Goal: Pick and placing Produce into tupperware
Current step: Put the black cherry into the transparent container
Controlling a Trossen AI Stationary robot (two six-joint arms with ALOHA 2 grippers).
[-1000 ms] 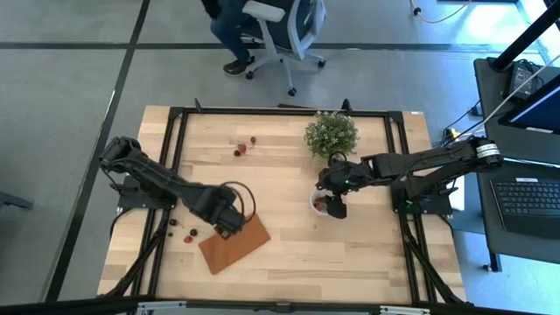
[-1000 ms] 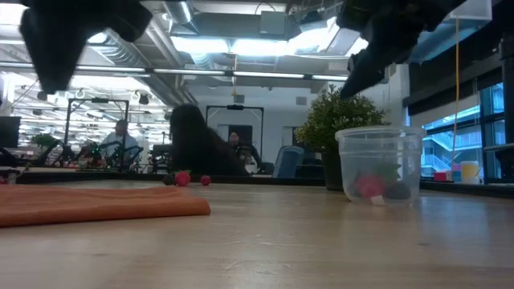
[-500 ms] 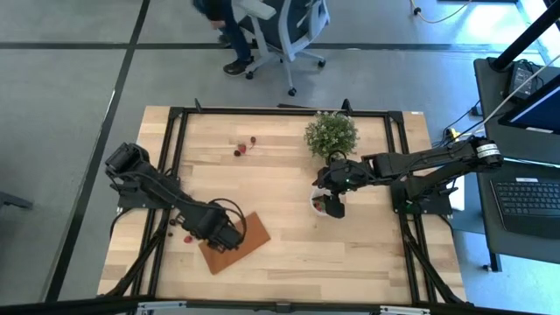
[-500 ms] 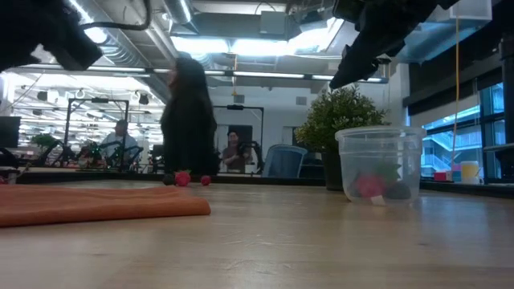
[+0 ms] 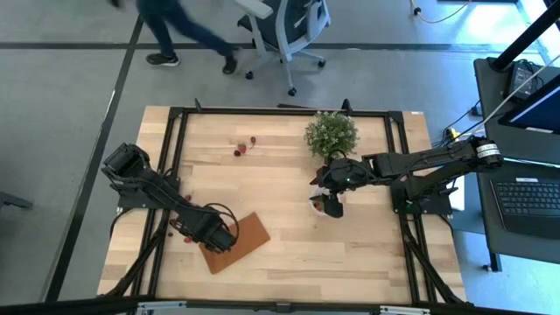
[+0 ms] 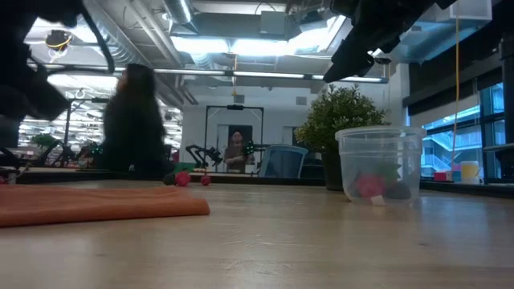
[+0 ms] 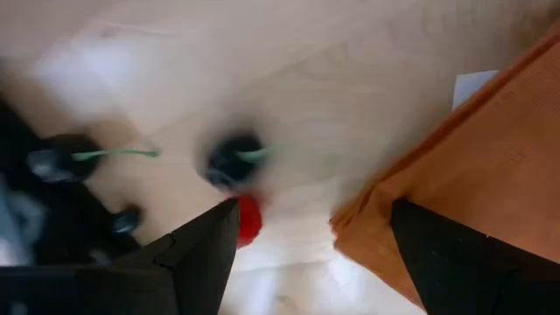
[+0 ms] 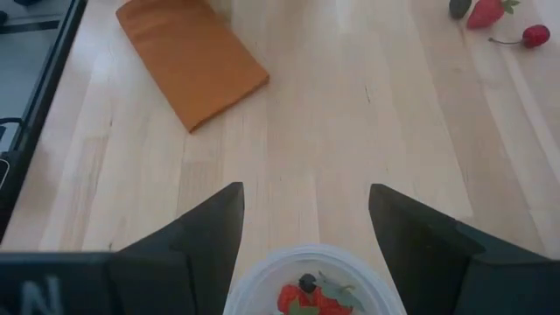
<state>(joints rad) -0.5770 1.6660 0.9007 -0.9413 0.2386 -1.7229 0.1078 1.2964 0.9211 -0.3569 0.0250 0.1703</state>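
Observation:
The clear round tupperware [image 5: 320, 205] stands on its base at the table's right middle, with red and dark pieces [image 8: 308, 296] inside. My right gripper [image 8: 306, 197] hovers open just above it. My left gripper [image 5: 214, 234] is open and low over the table, beside the left edge of the brown cloth [image 7: 477, 175]. Between and ahead of its fingers lie a red piece [image 7: 250, 217] and two dark stemmed berries [image 7: 234, 160], [image 7: 52, 163]. Two more red pieces [image 5: 241, 150] and a dark one lie near the far edge.
A green potted plant [image 5: 331, 133] stands just beyond the tupperware, close to my right arm. The folded brown cloth [image 5: 236, 241] lies near the table's near-left part. Black frame rails run along the table's edges. A person [image 5: 179, 31] walks on the floor beyond the far edge.
My left gripper has moved toward the table's near-left, from over the cloth's far end to its left edge, where the fruit pieces lie. The person behind the table has left the chair and walked off to the left.

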